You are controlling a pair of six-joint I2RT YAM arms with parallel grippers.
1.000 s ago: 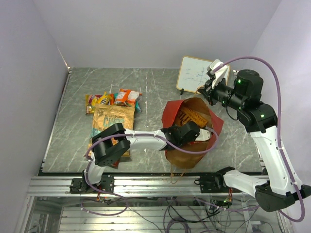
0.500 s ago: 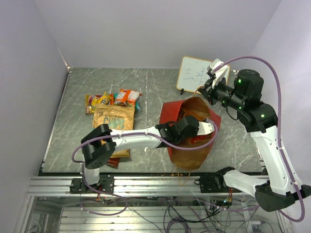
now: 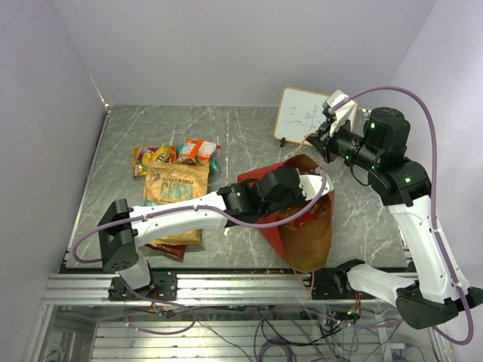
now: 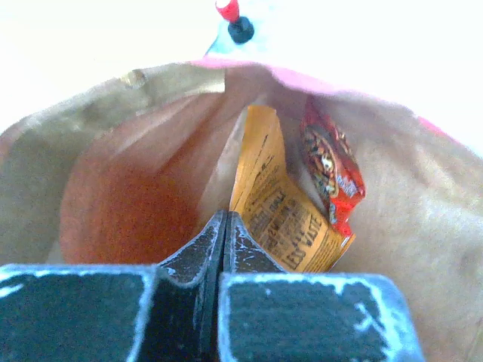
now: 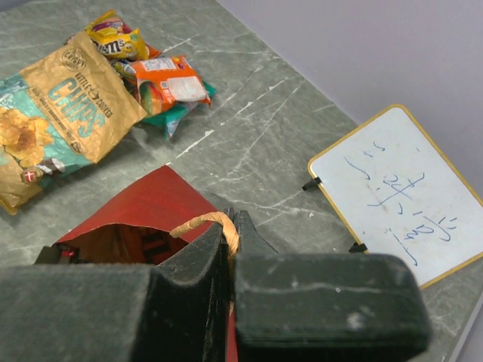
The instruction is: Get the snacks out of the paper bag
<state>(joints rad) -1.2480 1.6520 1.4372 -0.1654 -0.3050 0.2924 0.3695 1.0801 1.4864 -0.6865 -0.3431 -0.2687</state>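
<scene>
The paper bag (image 3: 308,237), red outside and brown inside, lies tilted open on the table. My right gripper (image 5: 235,219) is shut on its cord handle (image 5: 198,223) and holds the mouth up. My left gripper (image 4: 225,216) sits at the bag's mouth (image 3: 302,186) with its jaws pressed together. An orange snack packet (image 4: 283,215) stands inside with its edge meeting my fingertips. A red snack packet (image 4: 332,170) leans behind it. On the table to the left lie other snacks: a tan chip bag (image 3: 177,188), a yellow pack (image 3: 155,156) and an orange-teal pack (image 3: 200,149).
A small whiteboard (image 3: 302,113) stands at the back right, just behind the right gripper. A red-capped black marker (image 4: 235,21) shows beyond the bag's far rim. A red packet (image 3: 170,249) pokes out under the tan chip bag near the front edge.
My left arm has risen, from deep in the bag to its mouth, and its jaws have closed. The bag has shifted and stretched toward the front. The right arm stays put.
</scene>
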